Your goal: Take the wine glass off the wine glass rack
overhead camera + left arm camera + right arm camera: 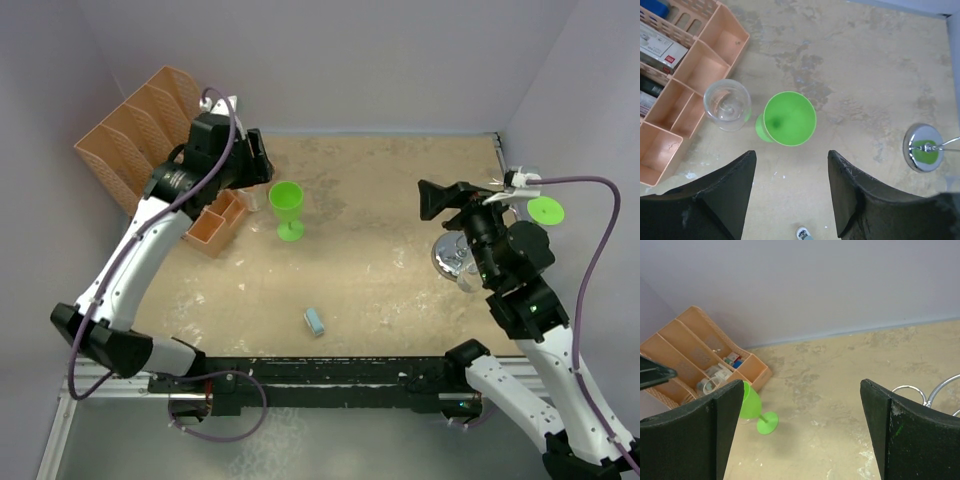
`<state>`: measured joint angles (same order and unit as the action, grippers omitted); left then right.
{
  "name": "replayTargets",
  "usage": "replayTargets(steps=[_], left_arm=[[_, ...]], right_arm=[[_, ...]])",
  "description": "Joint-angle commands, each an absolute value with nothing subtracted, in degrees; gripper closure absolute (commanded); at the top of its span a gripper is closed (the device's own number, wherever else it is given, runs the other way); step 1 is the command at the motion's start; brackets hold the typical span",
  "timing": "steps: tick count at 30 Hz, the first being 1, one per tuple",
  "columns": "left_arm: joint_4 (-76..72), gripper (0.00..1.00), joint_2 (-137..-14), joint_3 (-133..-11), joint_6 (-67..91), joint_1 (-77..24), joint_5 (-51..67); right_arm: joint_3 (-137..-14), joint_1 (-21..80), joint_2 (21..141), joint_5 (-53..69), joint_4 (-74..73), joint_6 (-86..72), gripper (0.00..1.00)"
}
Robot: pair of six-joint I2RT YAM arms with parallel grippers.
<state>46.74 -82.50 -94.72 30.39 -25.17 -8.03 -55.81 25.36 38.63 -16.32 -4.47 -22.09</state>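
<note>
Green wine glass (789, 118) upright on the surface (380, 280), left pincer (791, 162) unclenched above it (clear glass (727, 104) alongside); right pincer (801, 390) gapes empty near the rack (455, 258).

The table (380, 260) is matt, rough, mottled tan. The green glass (789, 119) is smooth translucent plastic; the clear glass (727, 104) is glossy. The rack (911, 146) is mirror-bright chrome metal. The organizer (705, 65) is matt orange plastic. The left hand (791, 165) has matt black fingers (722, 195).
</note>
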Motion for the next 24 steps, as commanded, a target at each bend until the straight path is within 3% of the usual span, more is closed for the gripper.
replayTargets(steps=[1,15,24], left_arm=[[37.7,0.42,-76.7,-89.4,30.2,-25.0,-3.4],[21.4,0.38,-64.4,-71.4,27.0,-24.9,4.8],[19.4,0.37,-59.6,-65.2,22.3,-31.0,1.7]], right_arm=[[-58.1,25.4,38.7,-14.7,-6.3,-23.2,0.00],[-63.1,25.4,42.3,-18.8,-15.5,-24.1,0.00],[-74.1,25.4,51.8,-34.9,-17.8,-20.8,0.00]])
